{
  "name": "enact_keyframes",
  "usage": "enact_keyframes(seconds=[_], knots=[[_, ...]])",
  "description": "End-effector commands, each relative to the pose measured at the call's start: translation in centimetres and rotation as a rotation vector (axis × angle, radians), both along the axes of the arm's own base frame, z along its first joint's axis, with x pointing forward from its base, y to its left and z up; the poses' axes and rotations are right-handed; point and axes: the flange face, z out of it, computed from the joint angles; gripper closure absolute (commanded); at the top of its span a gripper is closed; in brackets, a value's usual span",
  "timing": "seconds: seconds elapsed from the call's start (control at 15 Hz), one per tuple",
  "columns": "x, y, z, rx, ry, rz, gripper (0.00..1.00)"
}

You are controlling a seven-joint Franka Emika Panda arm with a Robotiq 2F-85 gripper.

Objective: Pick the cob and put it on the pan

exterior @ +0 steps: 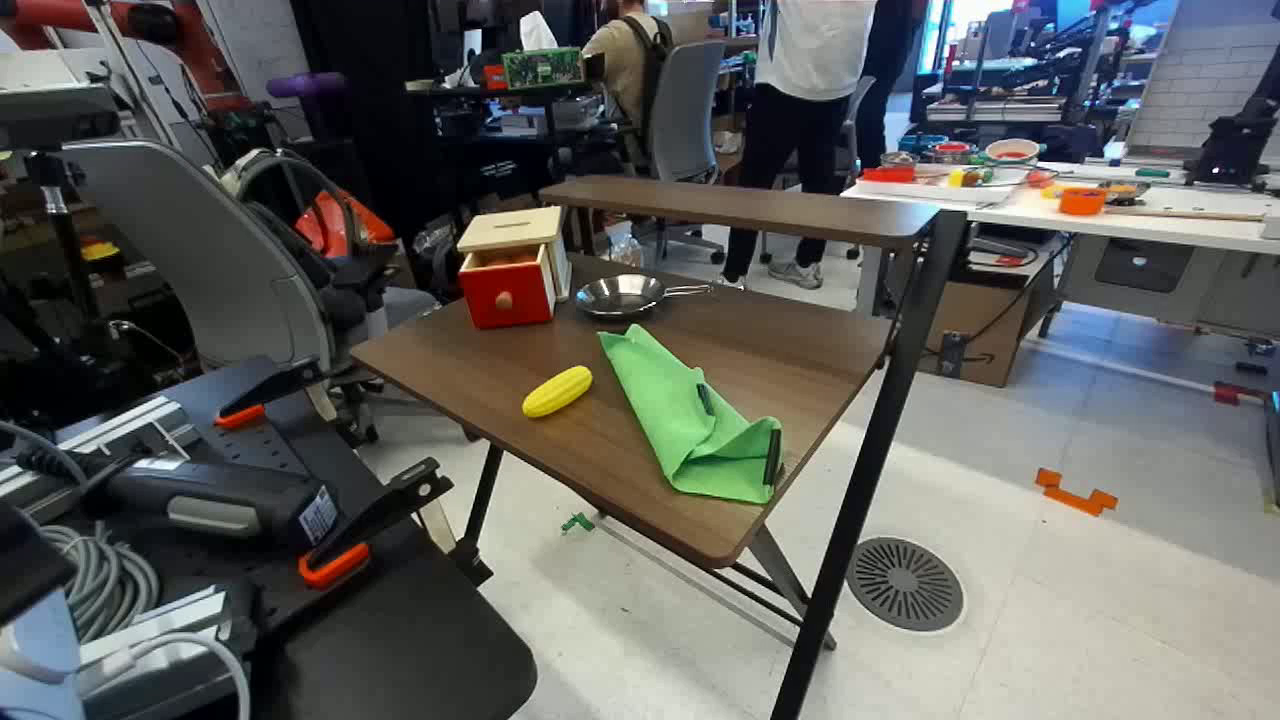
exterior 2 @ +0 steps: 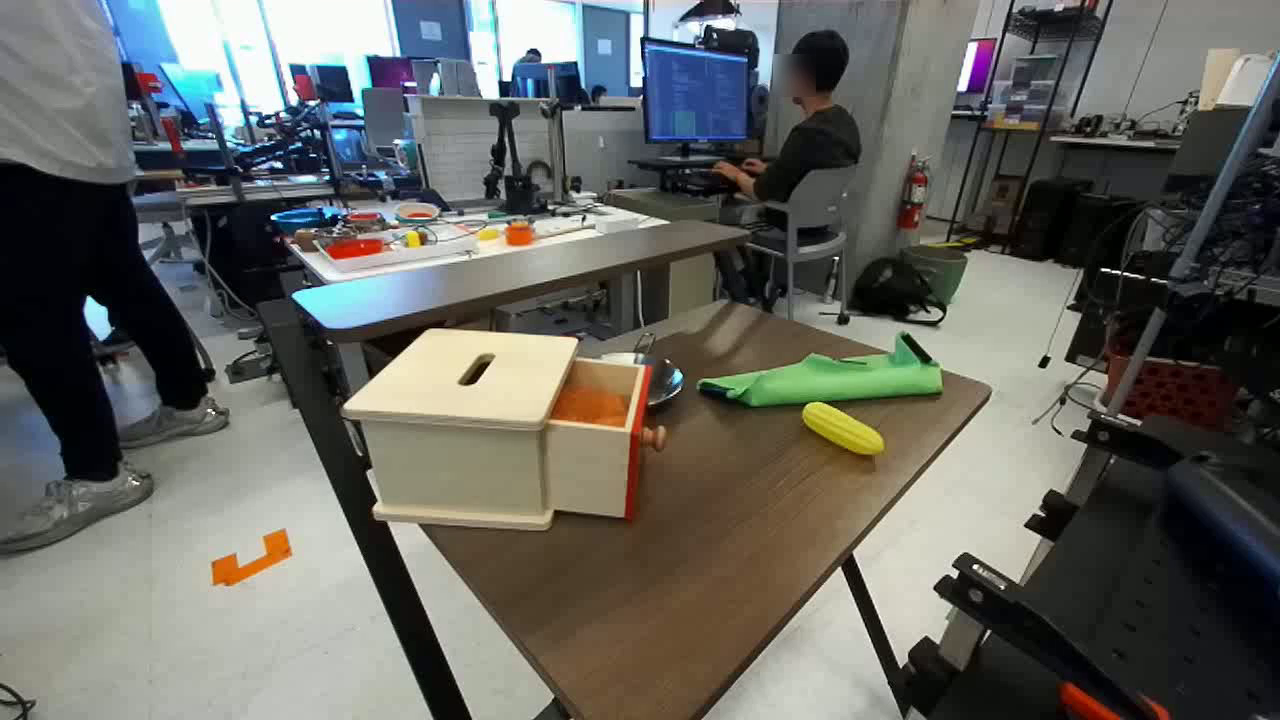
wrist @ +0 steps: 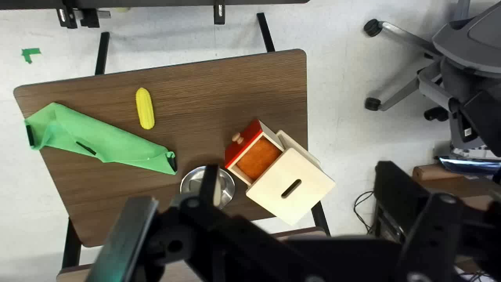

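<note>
Cob [exterior: 557, 391] lies lengthwise on the brown tabletop [exterior: 800, 330], near one long edge, and is visible in both exterior views and in the wrist view. Folded green cloth [wrist: 101, 137] lies just beside the cob; a strip of bare wood separates the two. Round silver-grey pan [exterior: 620, 297] sits right side up on the same surface, handle extended, well apart from the cob and just beside the wooden box [exterior 2: 455, 465]. Red-fronted drawer [wrist: 243, 145] of the box is partly pulled out. In the wrist view, the gripper [wrist: 297, 168] has its fingers spread wide, with one finger covering part of the pan; the cob is outside the finger gap.
</note>
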Motion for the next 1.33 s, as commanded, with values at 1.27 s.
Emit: enact_keyframes(seconds=[1.27], knots=[[10.4, -1.8, -11.2, -0.112, -0.151, 0.031, 0.00]])
